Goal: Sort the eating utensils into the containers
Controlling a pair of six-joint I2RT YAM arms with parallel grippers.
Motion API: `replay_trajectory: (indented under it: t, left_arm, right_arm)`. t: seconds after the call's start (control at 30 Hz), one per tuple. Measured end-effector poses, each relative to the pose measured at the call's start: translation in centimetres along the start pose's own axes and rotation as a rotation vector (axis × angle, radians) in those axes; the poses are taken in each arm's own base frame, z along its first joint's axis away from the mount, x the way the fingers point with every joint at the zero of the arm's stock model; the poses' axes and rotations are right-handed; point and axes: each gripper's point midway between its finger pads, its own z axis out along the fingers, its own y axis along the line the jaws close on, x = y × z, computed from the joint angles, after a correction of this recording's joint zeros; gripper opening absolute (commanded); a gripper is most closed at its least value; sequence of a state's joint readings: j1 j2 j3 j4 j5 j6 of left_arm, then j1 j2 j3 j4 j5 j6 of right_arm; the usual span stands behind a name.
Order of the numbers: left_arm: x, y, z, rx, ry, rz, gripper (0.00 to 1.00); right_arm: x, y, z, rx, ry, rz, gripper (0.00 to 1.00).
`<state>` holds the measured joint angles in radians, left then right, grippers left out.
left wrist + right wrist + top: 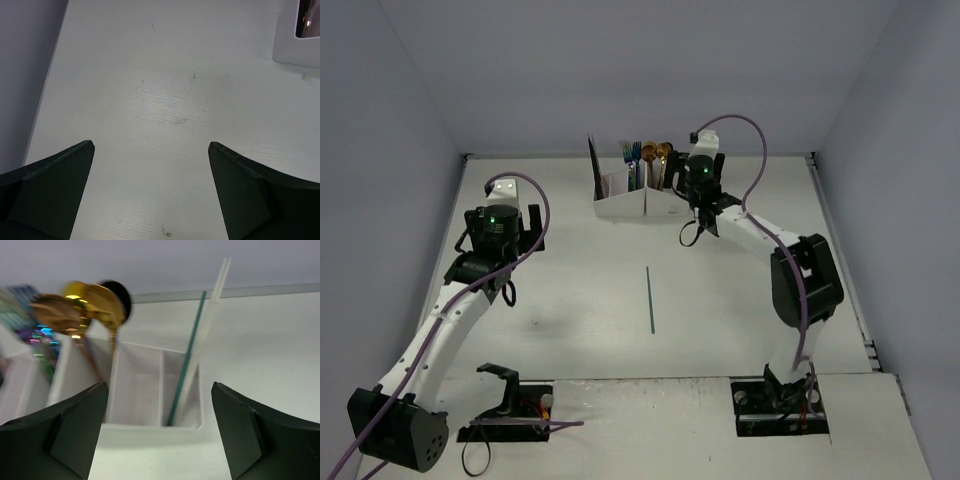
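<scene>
The white organiser box stands at the back middle of the table. Silver and blue forks, copper and gold spoons and dark knives stand in it. One dark teal chopstick lies alone on the table. My right gripper is open and empty just in front of the box's right end. In the right wrist view, my right gripper faces a compartment holding a teal chopstick and white chopsticks, with gold spoons to the left. My left gripper is open and empty over bare table.
Grey walls close in the table at the back and both sides. A corner of the organiser shows at the top right of the left wrist view. The arm bases sit at the near edge.
</scene>
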<state>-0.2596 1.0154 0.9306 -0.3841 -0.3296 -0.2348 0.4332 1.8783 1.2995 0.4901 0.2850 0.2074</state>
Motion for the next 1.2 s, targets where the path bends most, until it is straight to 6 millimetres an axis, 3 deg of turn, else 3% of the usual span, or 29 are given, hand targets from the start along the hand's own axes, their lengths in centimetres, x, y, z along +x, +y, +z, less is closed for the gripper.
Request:
replay_trajectory:
  t: [0.03,0.17,0.3,0.4,0.53,0.63,0.87,1.07,1.2]
  left_arm:
    - [0.0,0.0,0.0,0.0,0.0,0.0,0.97]
    - [0.0,0.0,-0.1,0.003,-0.002,-0.001,0.97]
    - [-0.1,-0.2,-0.1,0.011,-0.002,-0.002,0.98]
    - [0.0,-0.2,-0.1,0.013,-0.001,-0.001,0.97]
    - [0.0,-0.2,-0.1,0.015,-0.001,-0.001,0.97]
    - [0.0,-0.2,-0.1,0.015,-0.001,-0.001,0.97]
    - [0.0,-0.2,-0.1,0.015,0.0,-0.001,0.97]
    - [0.0,-0.2,-0.1,0.015,0.0,0.0,0.98]
    - [0.0,-0.2,-0.1,0.015,0.001,0.0,0.97]
  right_arm:
    - [-1.0,0.7,-1.3,-0.015,-0.005,-0.003,1.0]
    - [-4.3,3.7,-6.9,-0.086,-0.012,-0.005,1.0]
    - [-3.8,5.4,-11.1,-0.139,0.07,0.004,1.0]
    - [-0.9,5.1,-12.7,-0.133,0.188,0.007,1.0]
    - [5.2,4.9,-15.1,-0.123,0.395,-0.034,1.0]
    - [9.1,5.8,-16.9,-0.136,0.522,-0.08,1.0]
    - [17.2,7.6,-18.5,-0.144,0.744,-0.149,1.0]
    - [21.6,7.2,-18.5,-0.108,0.86,-0.162,0.94]
    - [23.1,7.2,-18.6,-0.09,0.894,-0.173,0.79]
